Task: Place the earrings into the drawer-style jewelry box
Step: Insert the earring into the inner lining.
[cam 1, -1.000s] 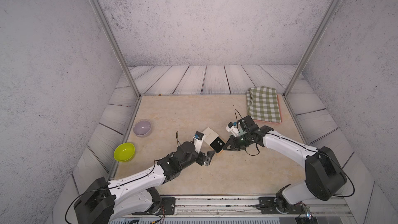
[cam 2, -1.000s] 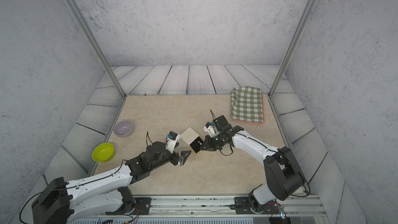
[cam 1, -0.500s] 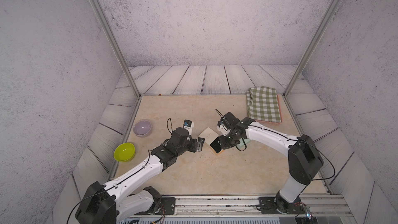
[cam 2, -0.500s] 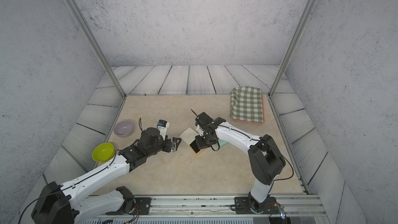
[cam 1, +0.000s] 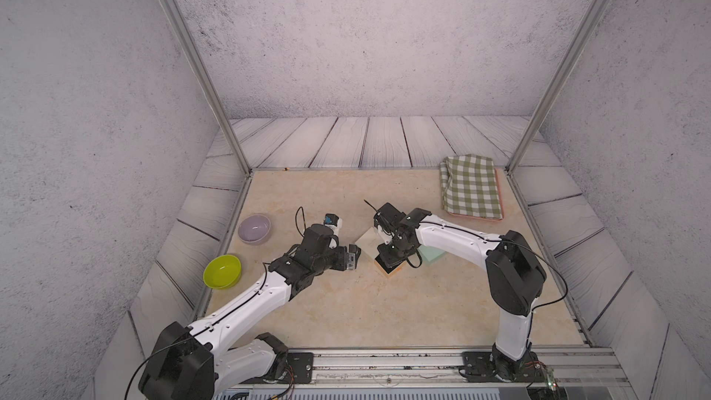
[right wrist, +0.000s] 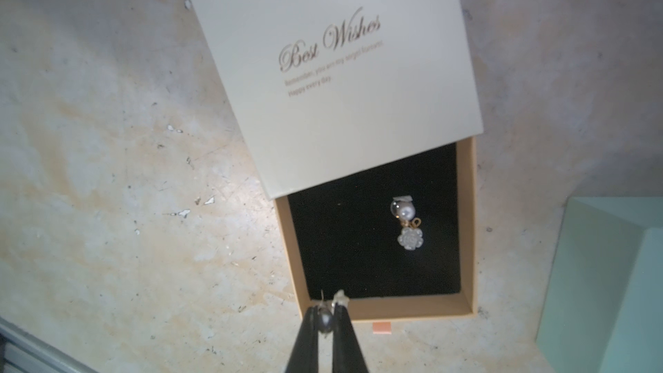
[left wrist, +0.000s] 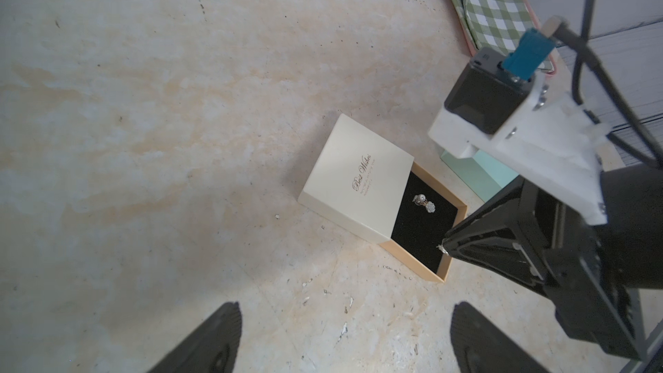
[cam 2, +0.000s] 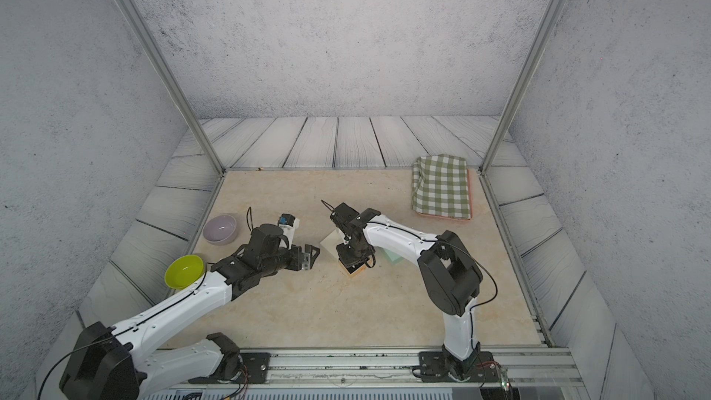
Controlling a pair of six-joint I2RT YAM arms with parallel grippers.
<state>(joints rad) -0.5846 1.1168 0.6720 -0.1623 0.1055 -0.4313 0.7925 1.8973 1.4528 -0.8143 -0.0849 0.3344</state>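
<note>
Top view | beige tabletop (cam 1: 346,302) holds jewelry box (cam 1: 367,243) | grey textured walls (cam 1: 365,32)

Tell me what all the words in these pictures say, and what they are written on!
"Best Wishes": gold curly script on the cream lid of the drawer-style jewelry box.
Two smaller lines just under it: too blurred to read for sure.
No other writing shows in any view.
</note>
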